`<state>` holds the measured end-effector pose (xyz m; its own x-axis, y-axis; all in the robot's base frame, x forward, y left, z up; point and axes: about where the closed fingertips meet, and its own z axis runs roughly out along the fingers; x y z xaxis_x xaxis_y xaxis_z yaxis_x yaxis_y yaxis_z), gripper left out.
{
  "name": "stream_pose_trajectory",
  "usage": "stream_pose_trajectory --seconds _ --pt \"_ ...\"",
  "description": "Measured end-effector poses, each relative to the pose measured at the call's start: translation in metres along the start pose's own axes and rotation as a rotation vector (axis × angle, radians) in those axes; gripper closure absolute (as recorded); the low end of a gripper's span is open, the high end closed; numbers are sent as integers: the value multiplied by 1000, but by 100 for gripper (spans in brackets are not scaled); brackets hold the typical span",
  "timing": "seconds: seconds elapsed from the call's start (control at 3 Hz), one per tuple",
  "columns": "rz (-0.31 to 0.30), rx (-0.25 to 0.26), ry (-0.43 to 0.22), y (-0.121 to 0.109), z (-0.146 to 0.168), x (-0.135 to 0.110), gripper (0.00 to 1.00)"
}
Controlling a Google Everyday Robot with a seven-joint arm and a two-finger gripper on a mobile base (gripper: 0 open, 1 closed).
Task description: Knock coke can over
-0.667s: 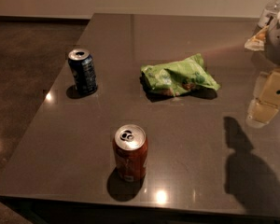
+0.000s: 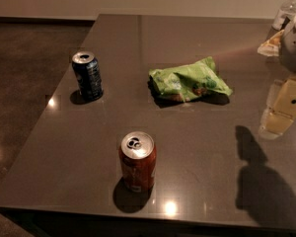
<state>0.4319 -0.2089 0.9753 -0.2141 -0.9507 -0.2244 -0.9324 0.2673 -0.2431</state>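
Observation:
The coke can (image 2: 137, 162) is red-orange with a silver top and pull-tab. It stands upright near the front edge of the dark table (image 2: 197, 147), left of centre. My gripper (image 2: 282, 108) is pale yellow and hangs over the table's right side. It is far to the right of the can and does not touch it. Its shadow falls on the table below it.
A dark blue can (image 2: 88, 75) stands upright at the table's left side. A crumpled green chip bag (image 2: 189, 79) lies in the middle. A clear bottle (image 2: 287, 11) sits at the far right corner. Bare floor lies to the left.

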Motion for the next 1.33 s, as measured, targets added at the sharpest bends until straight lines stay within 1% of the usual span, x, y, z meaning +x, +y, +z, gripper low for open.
stream_pose_trajectory --seconds 0.33,0.67,1.0,1.33 --pt "-10 -12 -69 23 7 -10 0" --pt "-10 -32 -197 54 24 -27 0" --pt "5 -44 -346 77 40 -44 0" --pt "24 -37 -463 97 48 -67 0"
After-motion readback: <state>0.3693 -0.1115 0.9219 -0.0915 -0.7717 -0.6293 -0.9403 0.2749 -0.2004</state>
